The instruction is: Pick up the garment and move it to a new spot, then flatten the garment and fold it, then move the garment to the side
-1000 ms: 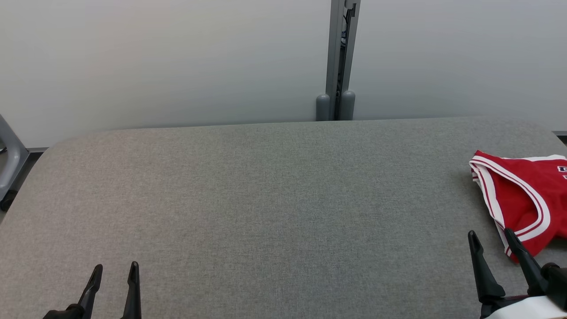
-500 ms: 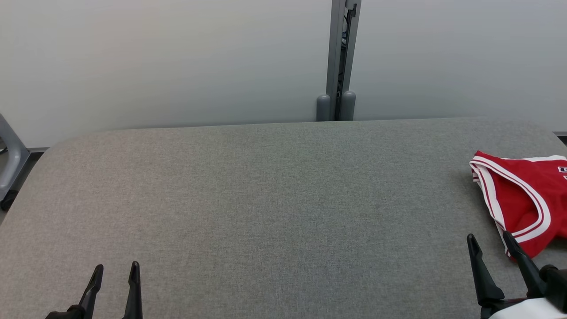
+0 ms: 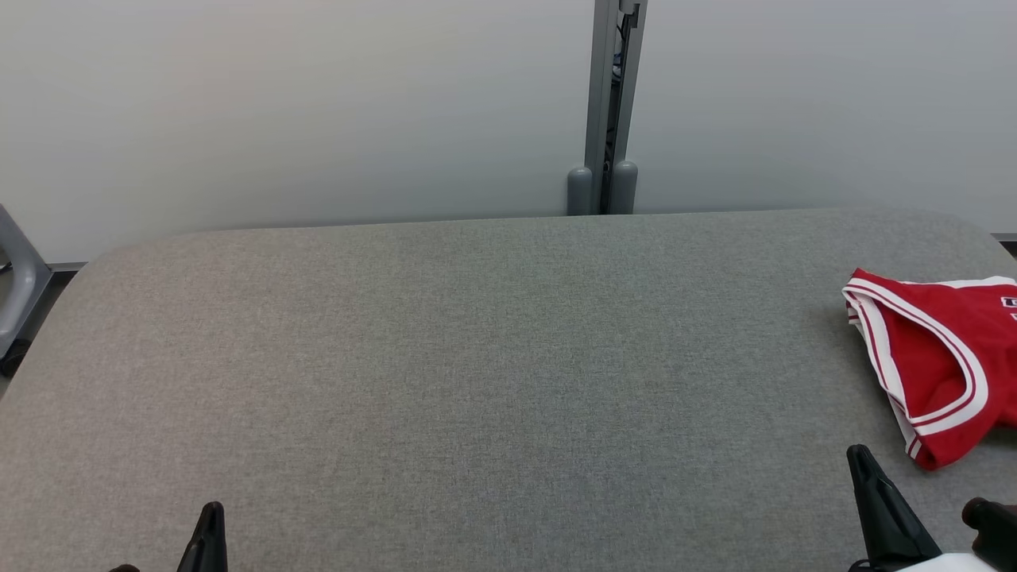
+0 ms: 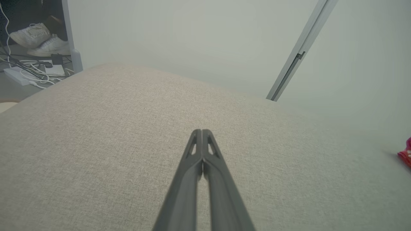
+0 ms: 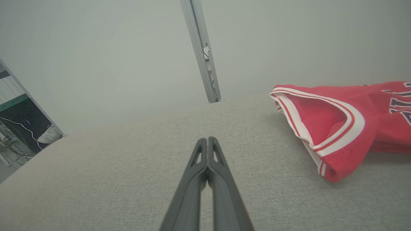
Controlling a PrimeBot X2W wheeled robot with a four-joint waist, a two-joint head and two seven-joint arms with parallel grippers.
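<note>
The left gripper [image 4: 202, 131], two long dark fingers, is pressed together at the tips in its own wrist view, holding nothing and poised above the grey fabric-covered table with rounded corners [image 4: 96, 144]. The right gripper [image 5: 207, 138] is likewise closed tip to tip and empty in its wrist view, above the same cloth surface. In the head view just one dark fingertip of the left gripper [image 3: 210, 520] rises at the bottom edge, lower left, and one tapered finger of the right gripper [image 3: 870, 477] at the lower right, so that view alone cannot settle how they stand.

The red sleeveless jersey with white and red striped trim [image 5: 337, 128] lies on the table ahead and to the right of the right gripper, near it but apart. The right wrist view shows its open armhole facing the camera and dark lettering on the chest; the head view cuts the jersey [image 3: 929, 357] off at the right edge. The left wrist view catches a small red scrap of it [image 4: 405, 154] at the far right, well apart from the left gripper.

Behind the table stand pale wall panels joined by a grey metal post [image 3: 608, 103]. The left wrist view adds a pair of white sneakers [image 4: 38, 38] and tangled white cables [image 4: 29, 69] on the floor beyond the table's corner.
</note>
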